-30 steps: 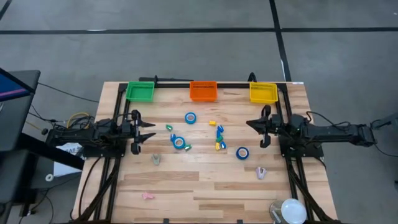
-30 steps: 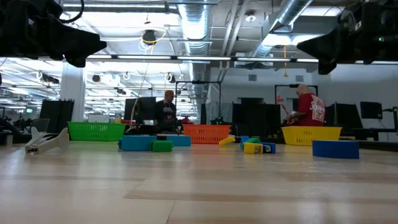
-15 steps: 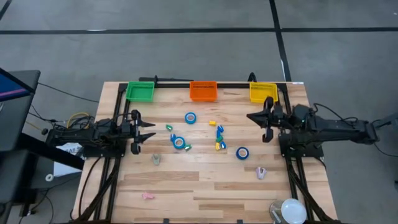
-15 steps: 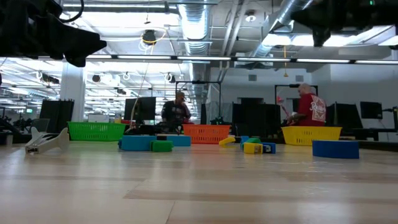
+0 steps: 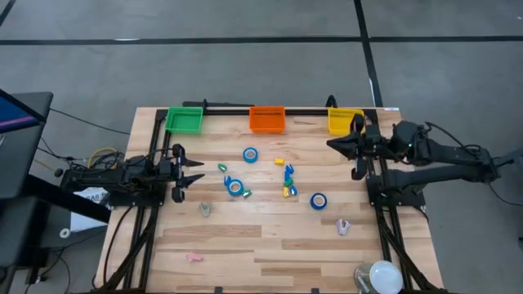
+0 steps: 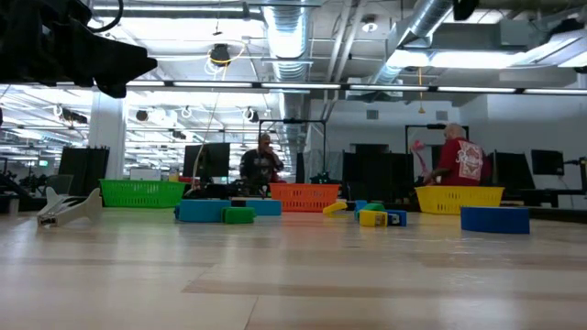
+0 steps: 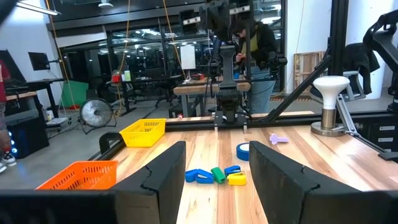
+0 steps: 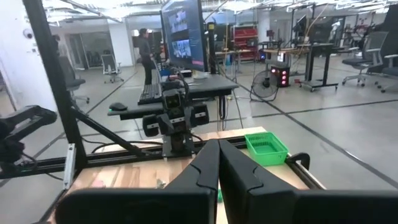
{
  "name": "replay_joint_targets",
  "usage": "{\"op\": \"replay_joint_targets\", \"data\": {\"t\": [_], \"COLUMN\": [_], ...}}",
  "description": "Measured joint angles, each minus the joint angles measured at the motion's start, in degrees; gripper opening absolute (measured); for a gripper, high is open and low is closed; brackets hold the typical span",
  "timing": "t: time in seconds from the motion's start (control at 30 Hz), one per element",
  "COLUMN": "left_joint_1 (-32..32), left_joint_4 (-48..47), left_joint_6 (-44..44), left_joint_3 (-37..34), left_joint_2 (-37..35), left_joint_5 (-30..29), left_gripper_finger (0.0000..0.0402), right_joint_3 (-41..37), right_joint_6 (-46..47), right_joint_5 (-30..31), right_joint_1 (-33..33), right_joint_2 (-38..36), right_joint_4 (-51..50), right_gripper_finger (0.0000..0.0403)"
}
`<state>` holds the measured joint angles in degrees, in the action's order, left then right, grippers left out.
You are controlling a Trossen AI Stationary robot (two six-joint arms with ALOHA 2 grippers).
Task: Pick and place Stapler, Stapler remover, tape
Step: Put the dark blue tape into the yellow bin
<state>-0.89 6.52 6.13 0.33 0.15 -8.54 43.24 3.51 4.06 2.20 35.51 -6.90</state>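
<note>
left gripper (image 5: 202,172): by table's left edge, fingers parted, empty | right gripper (image 5: 333,144): raised near yellow bin (image 5: 344,122), fingers pressed together, empty | tape rolls (image 5: 250,154) (image 5: 234,187) (image 5: 318,200): flat on table (image 5: 270,241) mid-area | staplers (image 5: 288,181): clustered between rolls

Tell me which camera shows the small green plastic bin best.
High view: the small green plastic bin shows whole at the table's far-left corner. Low view shows only its side; right wrist view shows it whole too; left wrist view misses it.
</note>
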Motion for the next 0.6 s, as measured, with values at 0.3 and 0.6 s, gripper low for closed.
{"op": "replay_joint_targets", "data": {"t": [0.3,0.6], "left_joint_1": [0.0,-0.01], "left_joint_4": [0.0,0.0], "left_joint_6": [0.0,0.0], "left_joint_3": [-0.01,0.0], "left_joint_2": [0.01,-0.01], "left_joint_5": [0.02,0.01], "left_gripper_finger": [0.0168,0.0168], "right_joint_3": [9.58,10.76], "right_joint_6": [0.0,0.06], "right_joint_5": [-0.16,-0.2], "right_joint_1": [-1.35,-1.49], "right_joint_2": [3.79,4.32], "right_joint_4": [-8.85,-8.96], "right_gripper_finger": [0.0,0.0]}}
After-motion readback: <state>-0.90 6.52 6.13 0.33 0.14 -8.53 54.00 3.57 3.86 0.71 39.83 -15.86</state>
